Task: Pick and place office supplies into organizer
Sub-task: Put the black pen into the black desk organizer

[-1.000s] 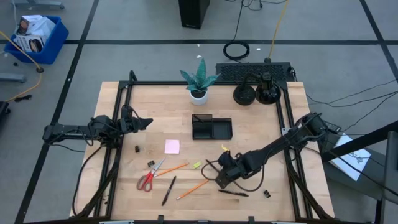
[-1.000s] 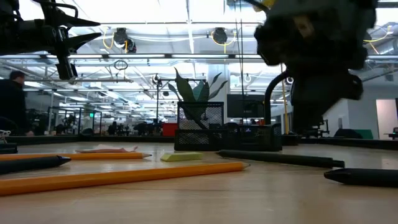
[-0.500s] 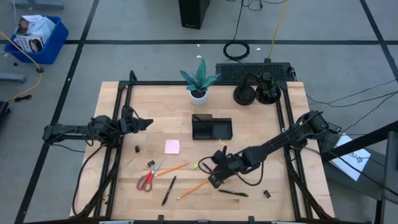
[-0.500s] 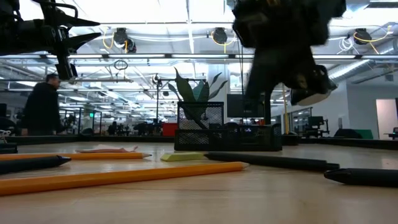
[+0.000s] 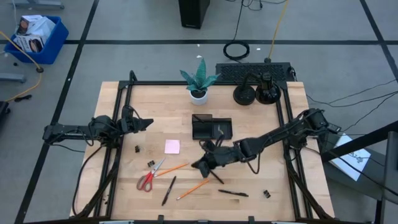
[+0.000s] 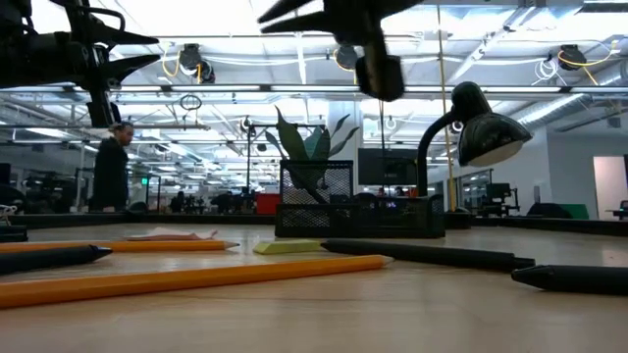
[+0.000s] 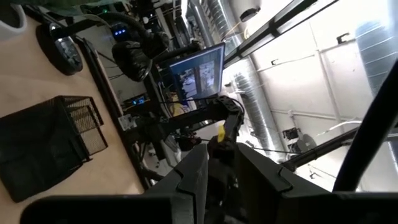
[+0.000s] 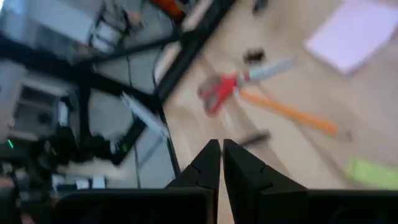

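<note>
The organizer (image 5: 211, 127), a black mesh tray (image 6: 358, 211), stands on the table's middle. Nearer the front edge lie red-handled scissors (image 5: 149, 176), a pink sticky pad (image 5: 172, 147), two orange pencils (image 5: 171, 168) (image 5: 193, 189), three black pens (image 5: 168, 190) (image 5: 233, 193) and small binder clips (image 5: 137, 149). A yellow-green highlighter (image 6: 285, 247) lies flat on the wood. My right gripper (image 5: 195, 167) hangs shut and empty high above the highlighter, slanting down, pointing toward the table's left edge. My left gripper (image 5: 149, 122) waits raised at the left side, its fingers a small gap apart with nothing between them.
A potted plant (image 5: 199, 81), a round black lamp base and a keyboard (image 5: 254, 70) stand along the far edge. A desk lamp head (image 6: 486, 132) shows behind the organizer. Black frame rails (image 5: 118, 143) run along both sides.
My right gripper has risen off the table and gone toward the left and a little toward the far edge. It has tipped from pointing steeply down to a gentler downward slant. One black pen has shifted slightly; the other supplies lie where they were.
</note>
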`<state>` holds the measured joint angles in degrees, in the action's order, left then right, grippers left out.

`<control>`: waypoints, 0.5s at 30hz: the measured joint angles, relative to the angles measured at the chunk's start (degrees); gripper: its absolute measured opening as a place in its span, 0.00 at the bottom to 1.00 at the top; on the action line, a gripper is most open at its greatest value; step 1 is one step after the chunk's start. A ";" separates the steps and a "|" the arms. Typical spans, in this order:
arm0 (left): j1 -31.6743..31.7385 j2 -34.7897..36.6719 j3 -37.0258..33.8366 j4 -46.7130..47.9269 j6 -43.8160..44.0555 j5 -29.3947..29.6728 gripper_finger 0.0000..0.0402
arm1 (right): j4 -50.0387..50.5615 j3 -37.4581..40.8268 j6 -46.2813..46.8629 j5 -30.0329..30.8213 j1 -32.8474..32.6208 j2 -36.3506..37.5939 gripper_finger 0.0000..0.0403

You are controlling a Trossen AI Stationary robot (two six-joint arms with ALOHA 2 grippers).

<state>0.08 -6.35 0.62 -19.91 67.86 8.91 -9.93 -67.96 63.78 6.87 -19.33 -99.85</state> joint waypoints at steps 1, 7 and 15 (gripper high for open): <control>0.00 0.00 0.00 0.11 -0.29 0.02 0.21 | 1.86 -0.65 0.01 -0.70 -0.20 -0.05 0.04; 0.00 -0.02 0.00 1.00 -2.64 0.07 0.21 | 20.48 -9.55 -5.17 -4.56 -0.73 0.00 0.12; 0.00 -0.02 0.00 0.87 -3.34 1.87 0.21 | 38.44 -11.48 -8.96 -3.83 -2.08 -0.29 0.29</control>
<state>0.08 -6.37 0.62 -19.04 64.52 10.78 28.51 -79.44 54.82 3.04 -21.40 -100.15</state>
